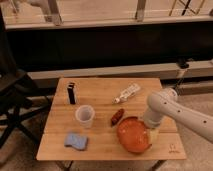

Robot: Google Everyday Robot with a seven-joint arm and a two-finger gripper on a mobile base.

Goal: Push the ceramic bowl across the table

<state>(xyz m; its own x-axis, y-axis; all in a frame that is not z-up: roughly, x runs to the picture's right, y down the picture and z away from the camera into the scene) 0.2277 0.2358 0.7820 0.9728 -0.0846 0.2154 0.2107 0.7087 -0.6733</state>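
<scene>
Touching ceramic bowl (132, 136) rim — gripper (153, 134), low over table (100, 90) — openness cannot tell.

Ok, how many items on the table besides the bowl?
5: black block back left, bottle back right, cup left of centre, reddish item by ceramic bowl, sponge front left. Gripper at bowl's right rim.

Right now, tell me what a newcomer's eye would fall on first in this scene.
The orange-red ceramic bowl stands out first, glossy and large at the front right of the table. Next is the white arm stretching in from the right, with its claw down at the bowl's right rim. Smaller things sit to the left: a white cup mid-table and a blue sponge near the front edge.
</scene>
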